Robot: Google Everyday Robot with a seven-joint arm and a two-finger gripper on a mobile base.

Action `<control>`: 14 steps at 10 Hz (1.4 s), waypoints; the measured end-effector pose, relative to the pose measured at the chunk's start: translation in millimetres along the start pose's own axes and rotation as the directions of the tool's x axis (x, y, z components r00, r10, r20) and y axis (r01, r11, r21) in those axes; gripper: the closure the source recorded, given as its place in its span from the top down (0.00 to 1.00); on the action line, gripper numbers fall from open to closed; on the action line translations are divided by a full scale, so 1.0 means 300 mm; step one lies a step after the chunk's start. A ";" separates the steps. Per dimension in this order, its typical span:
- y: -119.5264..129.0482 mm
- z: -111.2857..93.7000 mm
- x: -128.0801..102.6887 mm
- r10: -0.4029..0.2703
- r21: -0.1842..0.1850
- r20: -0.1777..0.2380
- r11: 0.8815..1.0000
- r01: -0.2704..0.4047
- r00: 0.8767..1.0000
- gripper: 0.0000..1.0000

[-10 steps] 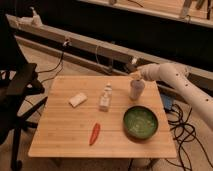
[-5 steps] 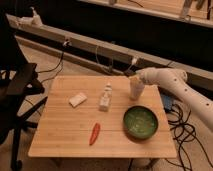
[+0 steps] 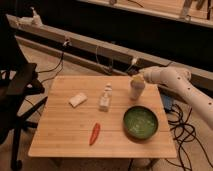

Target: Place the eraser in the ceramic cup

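The ceramic cup [image 3: 136,93] stands upright near the far right edge of the wooden table [image 3: 60,140]. It is whitish and narrow. My gripper [image 3: 136,80], at the end of the white arm reaching in from the right, hangs near the cup's top and leaves its rim in view. The dark eraser does not show anywhere on the table or at the gripper; it is hidden.
A green bowl [image 3: 140,121] sits just in front of the cup. A small white bottle [image 3: 105,96] stands mid-table, a pale block [image 3: 77,100] lies to its left, and a red chilli [image 3: 94,133] lies near the front. A black chair [image 3: 20,85] stands left; cables [image 3: 182,132] lie right.
The arm has moved only slightly, keeping the gripper near the cup's top. The table objects have not moved.
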 end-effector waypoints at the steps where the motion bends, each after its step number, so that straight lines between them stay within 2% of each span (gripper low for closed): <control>1: -0.026 -0.016 0.016 0.017 0.014 -0.005 1.000 -0.017 1.000 0.05; 2: -0.049 -0.034 0.034 0.030 0.026 -0.011 0.999 -0.029 1.000 0.00; 7: -0.084 -0.103 0.083 0.072 0.066 -0.033 0.995 -0.070 0.997 0.00; 10: -0.084 -0.132 0.105 0.080 0.060 -0.070 0.995 -0.076 0.994 0.00; 14: -0.077 -0.171 0.146 0.084 0.029 -0.155 0.996 -0.080 0.984 0.00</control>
